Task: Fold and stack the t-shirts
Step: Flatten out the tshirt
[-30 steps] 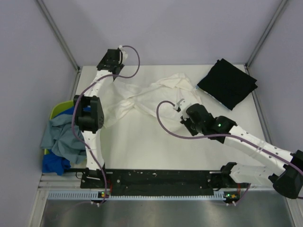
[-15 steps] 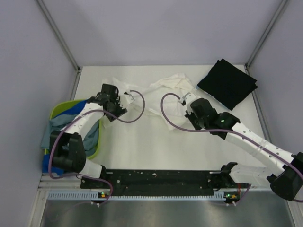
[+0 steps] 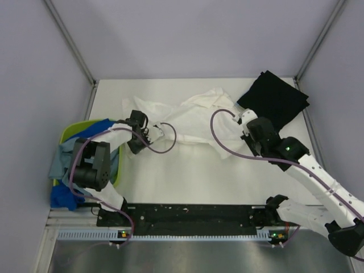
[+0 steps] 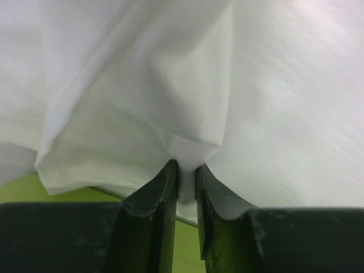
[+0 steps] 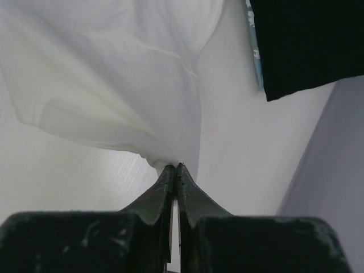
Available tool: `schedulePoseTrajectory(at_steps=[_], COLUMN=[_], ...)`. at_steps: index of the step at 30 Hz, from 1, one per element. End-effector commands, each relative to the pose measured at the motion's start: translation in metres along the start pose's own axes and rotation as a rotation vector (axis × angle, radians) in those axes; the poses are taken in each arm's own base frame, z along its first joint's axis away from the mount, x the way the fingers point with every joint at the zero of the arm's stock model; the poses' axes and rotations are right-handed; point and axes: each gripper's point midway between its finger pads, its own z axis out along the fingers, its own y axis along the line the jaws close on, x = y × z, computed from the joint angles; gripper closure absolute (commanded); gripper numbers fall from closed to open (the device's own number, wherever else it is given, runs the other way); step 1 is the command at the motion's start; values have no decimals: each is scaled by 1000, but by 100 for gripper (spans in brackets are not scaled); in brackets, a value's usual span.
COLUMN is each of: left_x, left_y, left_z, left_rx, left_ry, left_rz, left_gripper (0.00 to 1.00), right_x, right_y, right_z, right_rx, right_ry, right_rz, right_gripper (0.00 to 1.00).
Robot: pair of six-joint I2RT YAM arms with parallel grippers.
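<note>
White cloth t-shirt (image 3: 193, 114) lies crumpled and stretched out across the far half of the pale tabletop (image 3: 187, 176), and I have both claws on it. The left claw (image 3: 149, 135) sits at the shirt's left end, low over the near-left part of the cloth. On the left wrist camera its 2 dark fingers (image 4: 165, 187) are nearly together, with a small fold of the white fabric pinched between the tips. The cloth rises from that pinch in soft creases and fills most of that view.

The right claw (image 3: 242, 116) is at the shirt's right end. On its wrist camera the 2 fingers (image 5: 162, 190) are pressed tight together, and a gathered edge of the white fabric comes down to a point right at their tips, so I read it as clamped on that edge.

A folded black cloth t-shirt (image 3: 274, 101) lies flat in the far right corner, turned diagonally, just beside the right end of the white one. I cannot tell whether they touch.

At the left edge stands a lime-green plastic basket (image 3: 69, 132). A grey-blue cloth shirt (image 3: 60, 162) spills over its side, and a bright blue cloth shirt (image 3: 61, 198) is bunched at its near end.
</note>
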Motion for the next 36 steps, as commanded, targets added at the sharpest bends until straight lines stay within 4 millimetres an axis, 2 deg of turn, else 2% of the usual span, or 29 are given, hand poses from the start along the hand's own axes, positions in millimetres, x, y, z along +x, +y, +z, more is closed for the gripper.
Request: schedulePoseTrajectory(at_steps=[1,2,4,5,7,8,10,12,14,17,20,23,25,27,31,36], left_x=[5,11,18,18,8,-2,-22,-37,-42,-33,-25,-25,-29,-29,-23,-12], left_y=[-94,-116,-145,-154,-159,-153,-137,-115,-90,-66,-75,-85,-81,-81,-96,-91], left_z=[-39,-49,-70,-81,-105,-113,-122,-118,-102,-83,-67,-55,-45,-37,-35,-22], left_rx=[336,401,477,510,541,514,426,305,207,222,386,412,375,381,461,404], left_ry=[-72,-56,-43,-55,-124,-174,-249,-270,-238,-164,-144,-188,-210,-195,-180,-132], left_rz=[192,263,363,390,408,402,364,289,196,46,12,54,51,34,46,45], left_gripper=[69,59,42,39,37,27,24,24,30,36,35,33,33,38,48,49], right_x=[48,60,80,85,94,97,98,97,96,93,93,91,91,90,87,86], right_y=[-25,-27,-34,-38,-56,-61,-65,-64,-63,-61,-62,-59,-58,-56,-56,-55], right_z=[-12,-8,-3,-3,-7,-9,-11,-11,-10,-11,-11,-10,-9,-9,-9,-9], right_rx=[77,86,120,143,234,252,261,252,239,232,237,222,213,205,202,200], right_ry=[179,226,301,325,373,392,399,389,380,365,362,349,345,341,327,323], right_rz=[-201,-252,-349,-384,-446,-464,-459,-450,-444,-435,-437,-428,-421,-421,-409,-406], right_gripper=[100,100,100,100,100,100,100,100,100,100,100,100,100,100,100,100])
